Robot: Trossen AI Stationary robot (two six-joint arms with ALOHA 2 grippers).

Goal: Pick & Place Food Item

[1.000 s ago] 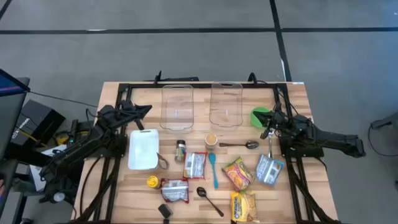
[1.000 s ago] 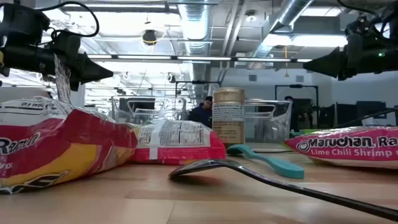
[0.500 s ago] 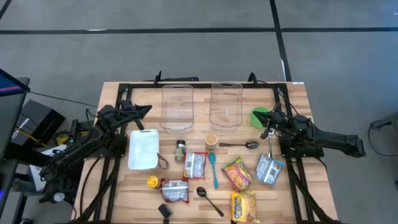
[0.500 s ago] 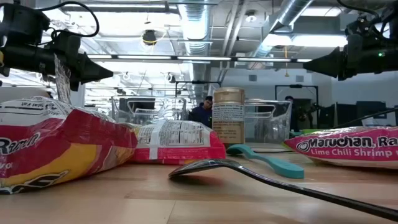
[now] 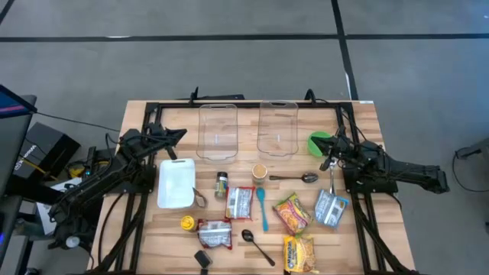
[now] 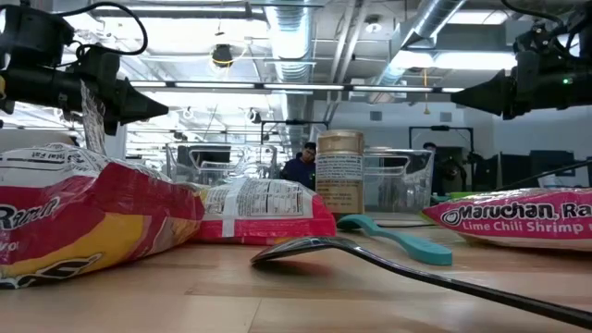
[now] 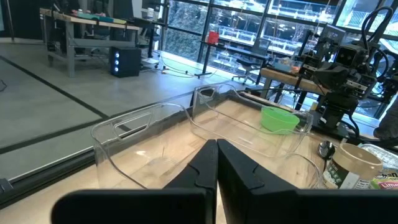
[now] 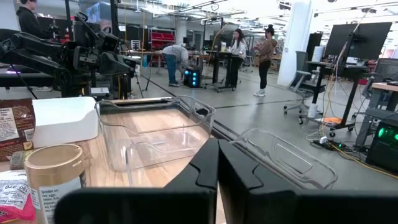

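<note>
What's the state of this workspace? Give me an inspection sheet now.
Surface: wooden table, crowded.
Job's things: ramen packets, red pouches, blue pouch; two clear containers, white bin.
Clutter: jar, teal spoon, metal spoon, black spoon, green bowl.
Grippers: left hand and right hand shut, holding nothing.
Cables: black leads by boxes left of table.
Surroundings: people in the room beyond.

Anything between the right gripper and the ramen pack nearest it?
Yes, a silver utensil. The right gripper hangs shut near the green bowl; the silver-blue pack lies just in front of it. The metal spoon also lies close, off to the side.
</note>
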